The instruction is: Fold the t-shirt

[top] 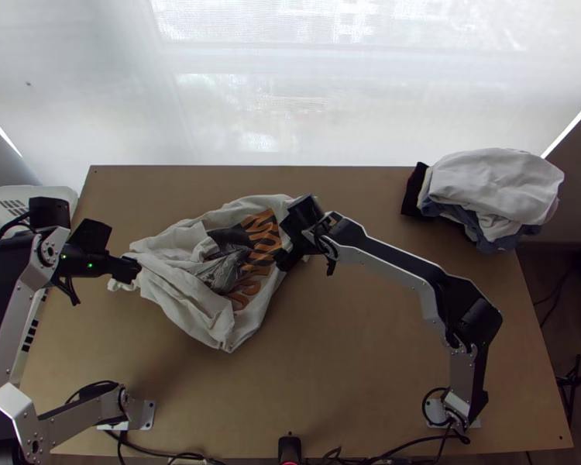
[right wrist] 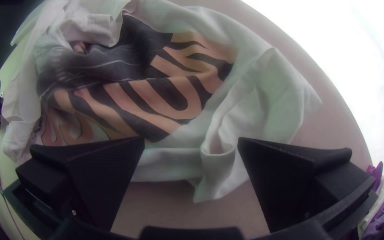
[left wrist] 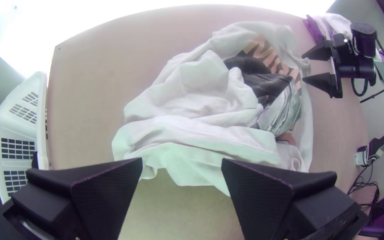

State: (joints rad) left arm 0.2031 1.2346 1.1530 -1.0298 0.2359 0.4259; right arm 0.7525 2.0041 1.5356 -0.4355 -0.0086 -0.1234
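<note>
On the table [top: 352, 380], the bunched t-shirt [top: 170, 288] [top: 125, 248] lay between the left end effector and right end effector [top: 283, 234], both released, fingers apart.

Left arm [top: 2, 341]: folded sharply at the elbow, wrist raised | left end effector [top: 118, 252]: turned inward, two black fingers spread wide | right arm [top: 391, 271]: stretched across toward the other, elbow bent | right end effector [top: 284, 241]: fingers likewise wide apart, empty
</note>
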